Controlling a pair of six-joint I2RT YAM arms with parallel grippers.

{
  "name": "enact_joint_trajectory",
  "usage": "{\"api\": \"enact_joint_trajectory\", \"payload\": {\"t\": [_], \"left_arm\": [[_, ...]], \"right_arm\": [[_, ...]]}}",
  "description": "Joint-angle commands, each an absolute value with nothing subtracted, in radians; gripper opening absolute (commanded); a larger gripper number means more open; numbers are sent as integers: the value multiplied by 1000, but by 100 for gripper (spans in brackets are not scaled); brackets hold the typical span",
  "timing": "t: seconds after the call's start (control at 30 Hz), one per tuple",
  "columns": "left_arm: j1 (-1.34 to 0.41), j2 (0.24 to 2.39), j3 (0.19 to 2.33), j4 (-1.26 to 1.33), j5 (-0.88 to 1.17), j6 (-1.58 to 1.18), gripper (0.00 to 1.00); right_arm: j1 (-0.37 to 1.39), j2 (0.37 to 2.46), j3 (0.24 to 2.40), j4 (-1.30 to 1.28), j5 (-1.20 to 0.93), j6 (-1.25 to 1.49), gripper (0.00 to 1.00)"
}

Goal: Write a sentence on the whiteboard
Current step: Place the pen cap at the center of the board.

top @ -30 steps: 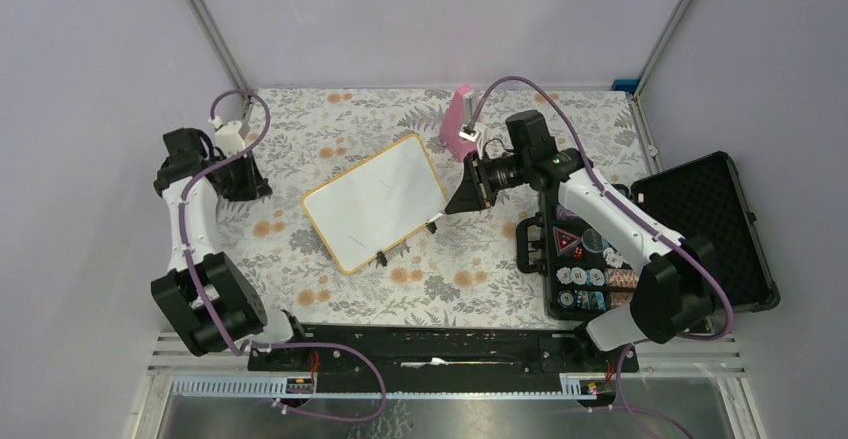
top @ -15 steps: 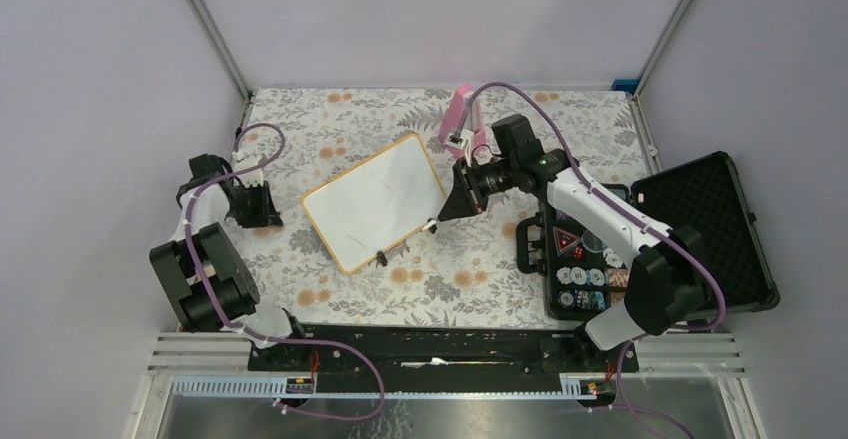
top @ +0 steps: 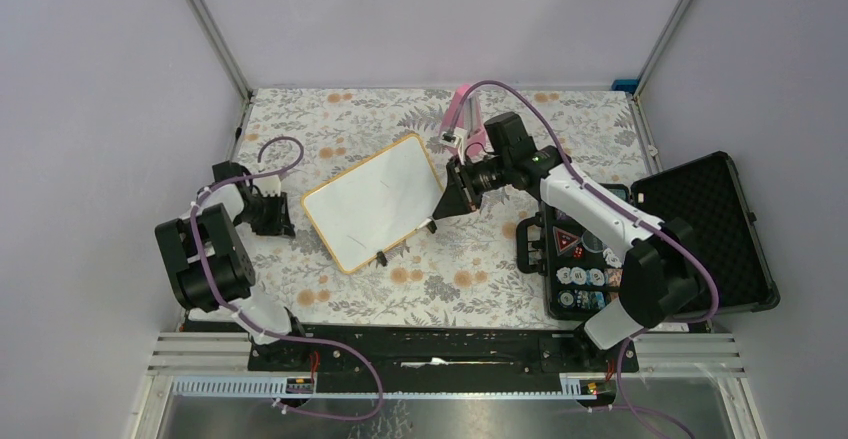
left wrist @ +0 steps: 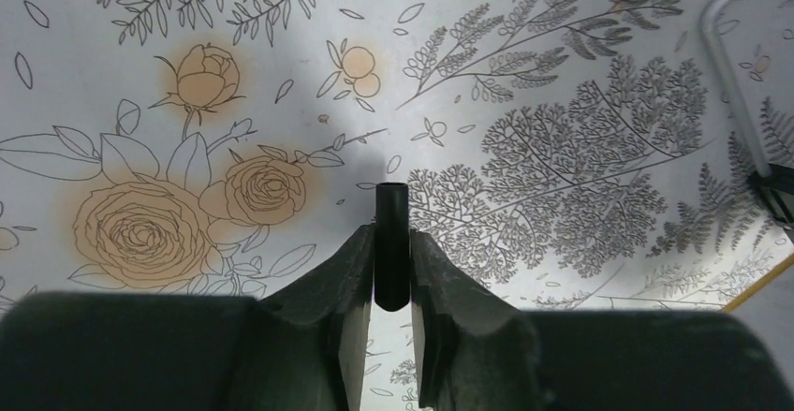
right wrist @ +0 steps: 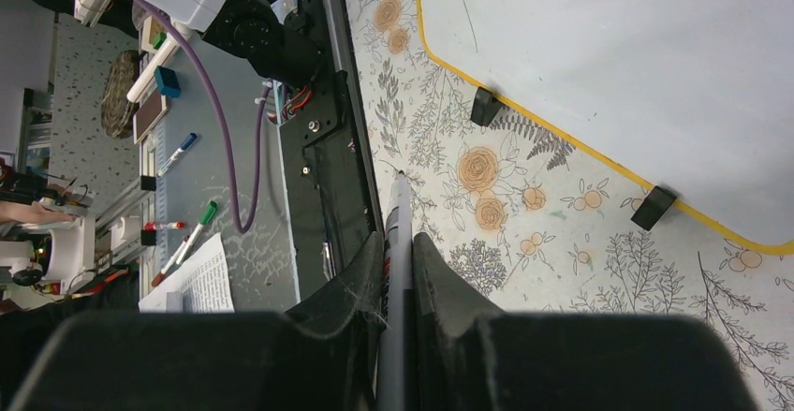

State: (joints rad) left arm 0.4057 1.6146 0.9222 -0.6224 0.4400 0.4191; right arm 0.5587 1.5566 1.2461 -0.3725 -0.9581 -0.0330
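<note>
The whiteboard (top: 375,199) lies tilted on the flowered cloth, with an orange rim and two black feet (right wrist: 653,207). It carries only a few faint strokes, and no sentence shows on it. My right gripper (top: 452,197) hovers at the board's right corner, shut on a white and grey marker (right wrist: 399,219) that points out past its fingertips. In the right wrist view the board (right wrist: 609,55) fills the upper right. My left gripper (top: 283,216) sits low just left of the board, shut on a short black marker cap (left wrist: 392,219) above the cloth.
An open black case (top: 700,224) with chips and small items lies at the right. A pink object (top: 462,109) stands behind the board. The arms' black base rail (top: 430,344) runs along the near edge. Loose markers and papers (right wrist: 187,242) lie beyond the table's edge.
My left arm has folded in and swung its gripper nearer and rightwards, up to the board's left edge. My right gripper has shifted slightly left to the board's right corner.
</note>
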Motion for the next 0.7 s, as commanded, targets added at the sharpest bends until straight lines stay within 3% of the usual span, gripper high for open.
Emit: {"api": "enact_joint_trajectory", "payload": {"t": [0.0, 0.37, 0.67], "left_arm": [[399, 1641, 917, -566, 411, 431, 26], [396, 1600, 953, -643, 456, 435, 48], [423, 1444, 1152, -852, 607, 449, 70]], "right_arm": [[570, 1568, 1296, -349, -950, -58, 0], [570, 1591, 1320, -338, -950, -94, 0], [570, 1610, 1352, -338, -948, -145, 0]]}}
